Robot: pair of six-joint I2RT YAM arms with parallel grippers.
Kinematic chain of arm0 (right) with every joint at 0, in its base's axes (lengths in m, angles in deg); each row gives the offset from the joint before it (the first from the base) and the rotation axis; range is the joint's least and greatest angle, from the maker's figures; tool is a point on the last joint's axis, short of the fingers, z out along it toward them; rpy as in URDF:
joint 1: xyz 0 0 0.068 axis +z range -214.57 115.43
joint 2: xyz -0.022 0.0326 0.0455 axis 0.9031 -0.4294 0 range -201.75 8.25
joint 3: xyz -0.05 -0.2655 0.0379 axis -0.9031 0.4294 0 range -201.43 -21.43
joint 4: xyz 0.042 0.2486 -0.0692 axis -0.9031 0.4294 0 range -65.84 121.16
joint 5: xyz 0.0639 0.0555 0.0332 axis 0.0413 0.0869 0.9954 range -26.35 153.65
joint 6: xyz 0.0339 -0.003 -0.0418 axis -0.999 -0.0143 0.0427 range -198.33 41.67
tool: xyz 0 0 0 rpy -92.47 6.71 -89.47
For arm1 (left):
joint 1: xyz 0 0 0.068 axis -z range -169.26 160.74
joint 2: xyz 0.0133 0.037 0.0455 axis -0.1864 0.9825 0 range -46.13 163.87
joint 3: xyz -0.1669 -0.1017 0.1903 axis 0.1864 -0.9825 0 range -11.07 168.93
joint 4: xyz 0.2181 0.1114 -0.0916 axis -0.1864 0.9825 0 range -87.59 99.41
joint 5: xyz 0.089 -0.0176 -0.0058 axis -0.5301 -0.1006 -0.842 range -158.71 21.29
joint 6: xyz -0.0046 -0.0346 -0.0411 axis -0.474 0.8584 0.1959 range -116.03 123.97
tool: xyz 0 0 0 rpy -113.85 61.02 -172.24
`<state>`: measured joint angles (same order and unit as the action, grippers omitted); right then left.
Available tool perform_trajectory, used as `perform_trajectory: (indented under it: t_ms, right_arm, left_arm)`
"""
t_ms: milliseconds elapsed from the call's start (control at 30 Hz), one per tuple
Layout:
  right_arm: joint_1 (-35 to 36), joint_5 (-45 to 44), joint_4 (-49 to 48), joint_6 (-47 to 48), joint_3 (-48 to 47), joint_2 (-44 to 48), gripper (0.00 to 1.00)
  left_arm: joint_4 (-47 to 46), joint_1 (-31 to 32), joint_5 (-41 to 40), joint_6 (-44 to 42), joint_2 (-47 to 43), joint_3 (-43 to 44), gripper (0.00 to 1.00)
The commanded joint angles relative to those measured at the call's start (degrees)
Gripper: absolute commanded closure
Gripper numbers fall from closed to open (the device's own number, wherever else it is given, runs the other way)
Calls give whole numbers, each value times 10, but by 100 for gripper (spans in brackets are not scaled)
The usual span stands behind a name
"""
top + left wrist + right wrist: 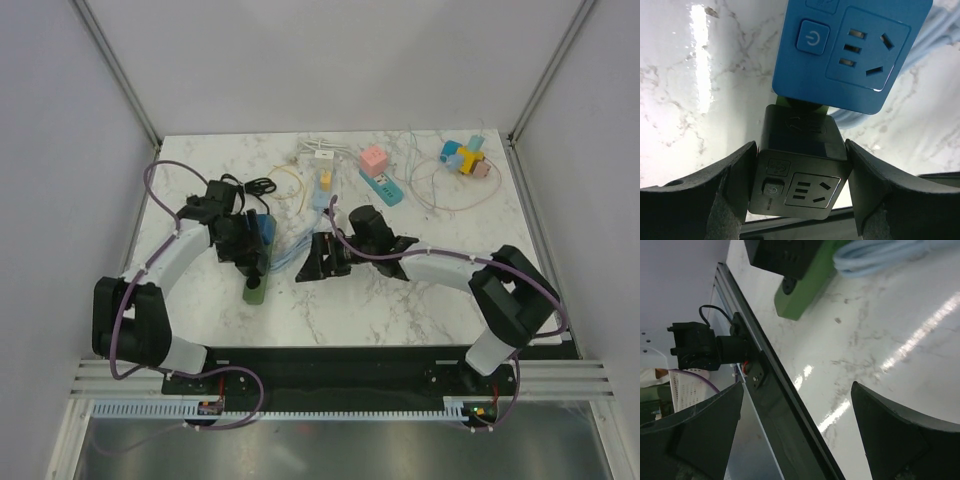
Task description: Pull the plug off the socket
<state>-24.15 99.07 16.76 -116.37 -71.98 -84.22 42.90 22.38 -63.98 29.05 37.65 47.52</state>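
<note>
White marble-look table (685, 100), polished and glossy, with bright streaks of glare. A blue power block (855, 55) of smooth plastic with a soft sheen. A black plug (802, 150) of smooth, semi-gloss plastic. The fingers (715, 200) of the left pincer (801, 185) are matt black plastic, faintly grainy. A green socket strip (805, 290) of matt plastic. A pale blue cable (880, 257) looks smooth and rubbery.

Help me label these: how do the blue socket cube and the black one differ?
The blue socket cube is bright blue; the black socket cube is black. The black one is gripped between the left fingers; the blue one lies beyond them, ungripped. Both show a power button beside the outlet holes.
</note>
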Motion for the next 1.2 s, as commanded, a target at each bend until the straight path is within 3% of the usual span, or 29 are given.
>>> perform_trajectory:
  t_ms: [0, 167, 400, 633, 733, 800, 833, 867, 933, 1033, 1167]
  right_arm:
    - [37, 4, -117, -41, -42, -44, 4]
    - [82, -16, -183, -78, -63, -110, 13]
    - [122, -72, -270, -114, -25, -165, 28]
    - [135, -129, -296, -121, -18, -203, 28]
    - [139, -160, -293, -116, -18, -206, 34]
    - [139, -188, -284, -114, -14, -209, 62]
    - [139, -188, -283, -115, -12, -210, 62]
    - [139, -204, -283, -115, -4, -209, 72]
    - [139, -218, -280, -116, 4, -207, 77]
    - [139, -234, -259, -109, 10, -206, 100]
    - [139, -229, -245, -108, 10, -205, 100]
  left_arm:
    - [-26, 6, 91, 33, -58, 3, 98]
    - [-57, 6, 165, 52, -85, -23, 98]
    - [-99, 6, 193, 73, -106, -66, 98]
    - [-141, 6, 229, 106, -118, -102, 98]
    - [-151, 6, 237, 114, -127, -114, 98]
    - [-165, 6, 247, 123, -134, -122, 98]
    - [-174, 6, 247, 126, -136, -124, 98]
    - [-178, 6, 258, 128, -137, -126, 98]
    - [-178, 6, 264, 124, -136, -125, 98]
    - [-178, 6, 273, 117, -133, -130, 98]
    - [-178, 6, 289, 115, -121, -131, 98]
